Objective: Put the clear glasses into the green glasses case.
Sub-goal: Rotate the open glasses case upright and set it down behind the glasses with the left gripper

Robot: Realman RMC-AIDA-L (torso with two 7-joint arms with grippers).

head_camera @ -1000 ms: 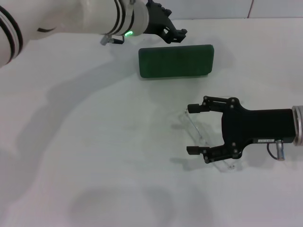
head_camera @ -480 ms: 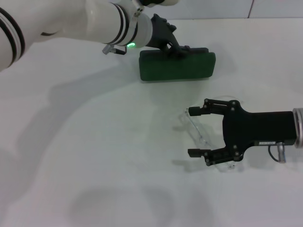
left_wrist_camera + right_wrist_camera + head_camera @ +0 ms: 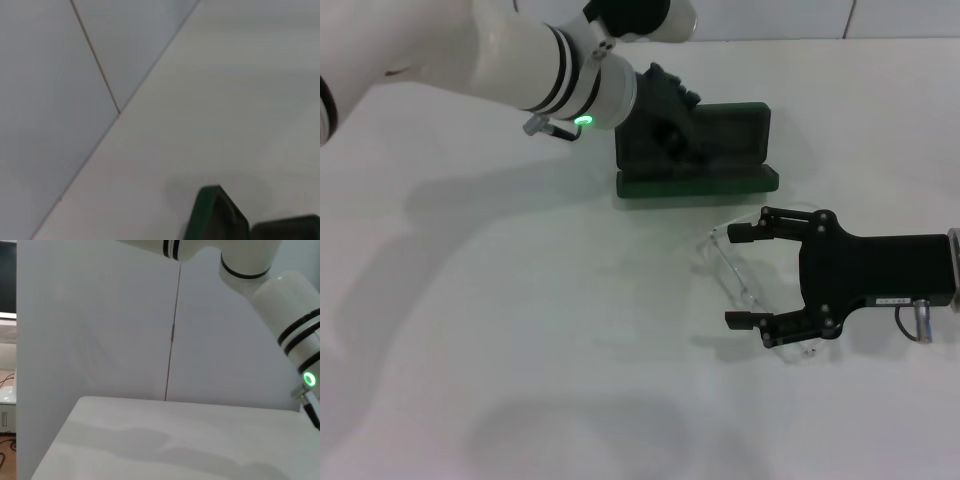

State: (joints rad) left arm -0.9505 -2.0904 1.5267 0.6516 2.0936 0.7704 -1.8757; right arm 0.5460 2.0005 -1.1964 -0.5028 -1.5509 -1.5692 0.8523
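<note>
From the head view I see the dark green rectangular hard glasses case (image 3: 695, 150) standing open on the white matte table (image 3: 520, 330), its lid standing up along the front edge, the shallow dark-lined base lying behind it. My left gripper (image 3: 672, 118) is over the left part of the open base, behind that raised lid, its black fingers in front of the lining; I cannot tell how wide they are set, because they merge with the dark interior. The thick white forearm with black bands and a lit green indicator reaches in from the far left and hides the case's left end.

The clear, fully transparent plastic wraparound glasses (image 3: 740, 275) lie flat on the table just in front of the case, apart from it. My right gripper (image 3: 743, 277) sits low over them with its black fingers (image 3: 748, 232) spread wide, both fingertips within the span of the glasses, the faint lens and temple arm lying in the gap between. I cannot make out any contact between the fingertips and the plastic. Part of the frame disappears under the gripper's black body.

In the left wrist view only a rounded green corner of the case (image 3: 212, 215) shows, with a darker edge beside it, against the pale table and a grey panelled wall (image 3: 60, 75). The right wrist view shows the table edge, that wall, and the left arm's white banded forearm with its green light.
</note>
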